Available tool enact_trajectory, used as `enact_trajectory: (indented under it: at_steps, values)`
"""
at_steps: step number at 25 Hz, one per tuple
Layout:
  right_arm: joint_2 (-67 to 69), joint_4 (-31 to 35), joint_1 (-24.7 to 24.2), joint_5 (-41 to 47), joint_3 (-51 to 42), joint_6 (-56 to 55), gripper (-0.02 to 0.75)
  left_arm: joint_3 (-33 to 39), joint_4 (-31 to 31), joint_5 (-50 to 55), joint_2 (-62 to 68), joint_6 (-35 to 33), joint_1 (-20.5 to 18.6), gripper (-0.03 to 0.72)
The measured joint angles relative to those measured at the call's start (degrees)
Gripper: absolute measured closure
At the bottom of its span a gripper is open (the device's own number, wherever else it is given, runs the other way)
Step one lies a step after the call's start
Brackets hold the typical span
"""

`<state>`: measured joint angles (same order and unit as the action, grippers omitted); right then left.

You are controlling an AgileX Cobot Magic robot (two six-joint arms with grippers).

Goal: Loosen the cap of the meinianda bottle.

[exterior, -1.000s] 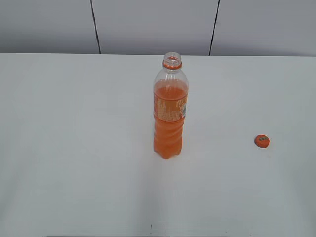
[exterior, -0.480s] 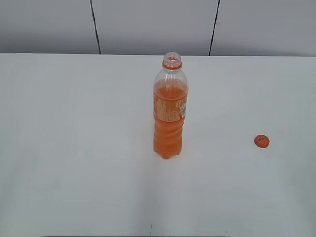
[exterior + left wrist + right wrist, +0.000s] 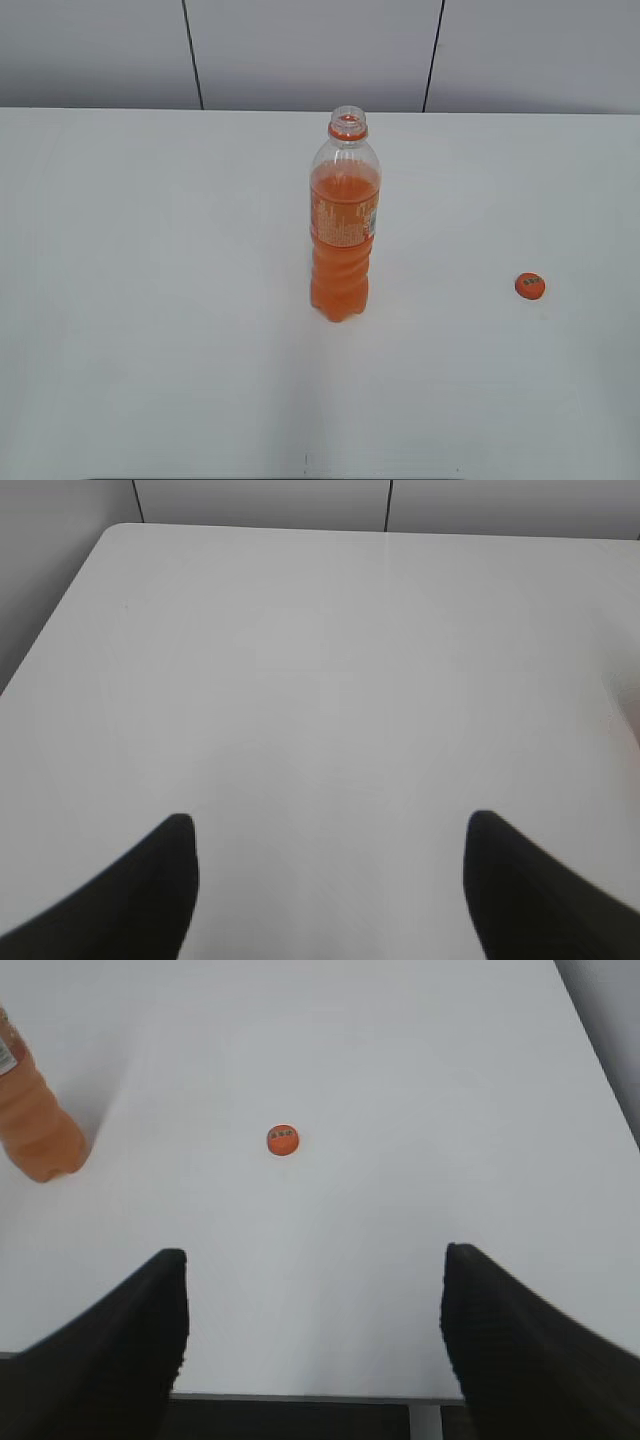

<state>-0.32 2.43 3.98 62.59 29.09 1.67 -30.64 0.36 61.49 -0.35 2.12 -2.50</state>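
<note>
The meinianda bottle stands upright in the middle of the white table, its mouth open with no cap on it, only the orange neck ring. Its lower body shows at the left edge of the right wrist view. The orange cap lies flat on the table to the bottle's right, top side up, and also shows in the right wrist view. My right gripper is open and empty near the table's front edge, well short of the cap. My left gripper is open and empty over bare table.
The white table runs to a grey panelled wall at the back. Its front edge shows in the right wrist view, and its left edge and rounded far-left corner in the left wrist view.
</note>
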Motion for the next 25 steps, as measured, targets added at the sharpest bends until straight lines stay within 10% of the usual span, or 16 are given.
enact_trajectory:
  at_steps: [25]
  values:
    - [0.0, 0.0, -1.44, 0.0, 0.0, 0.0, 0.15, 0.0, -0.36, -0.05, 0.0, 0.0, 0.0, 0.181]
